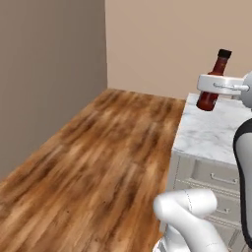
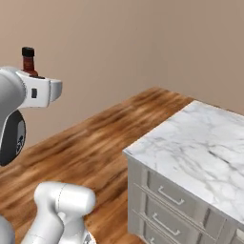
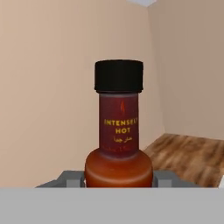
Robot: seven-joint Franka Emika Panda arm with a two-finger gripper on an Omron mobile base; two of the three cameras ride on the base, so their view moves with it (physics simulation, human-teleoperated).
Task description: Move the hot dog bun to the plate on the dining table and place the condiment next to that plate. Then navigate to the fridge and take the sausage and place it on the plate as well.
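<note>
The hot sauce bottle (image 1: pixel 214 80) sits at the upper right of the left base view, raised clear above the marble bench (image 1: pixel 216 130), and stands centre frame in the hand view. The pincer (image 3: pixel 118 178) is clamped around its bulbous red body, likely for carrying it toward the plate. Its long axis runs nearly upright, black cap (image 3: pixel 119 76) uppermost, tilted slightly toward the frame's right.

condiment (image 3: pixel 118 131) glossy glass, matt cap | dining table (image 2: pixel 200 143) polished marble | floor (image 1: pixel 98 157) wood
</note>
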